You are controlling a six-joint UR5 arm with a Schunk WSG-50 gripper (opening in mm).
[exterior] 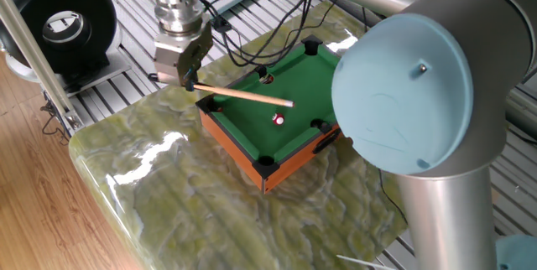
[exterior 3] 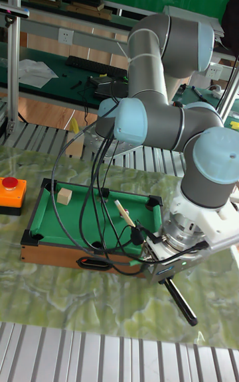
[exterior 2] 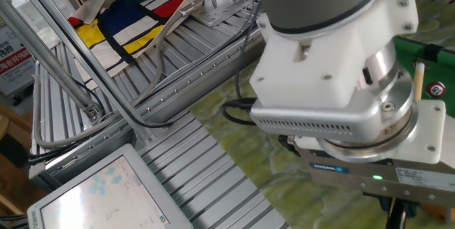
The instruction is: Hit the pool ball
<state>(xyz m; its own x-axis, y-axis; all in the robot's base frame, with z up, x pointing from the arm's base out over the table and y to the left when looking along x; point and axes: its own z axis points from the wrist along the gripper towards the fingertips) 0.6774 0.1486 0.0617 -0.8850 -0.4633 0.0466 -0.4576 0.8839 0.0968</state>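
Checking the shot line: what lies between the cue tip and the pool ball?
Only bare green felt, seen in one fixed view: the cue tip sits apart from the pool ball.

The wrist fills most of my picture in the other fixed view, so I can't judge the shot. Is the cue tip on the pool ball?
Observer: No. In one fixed view the tip of the cue is apart from the pool ball, above it in the picture.
Operator: Is the cue gripped?
Observer: Yes, the gripper has its jaws shut on the cue's middle, outside the mini pool table.
Operator: Anything else on the felt?
Observer: In the tall fixed view, a tan cube sits near the end by the red button.
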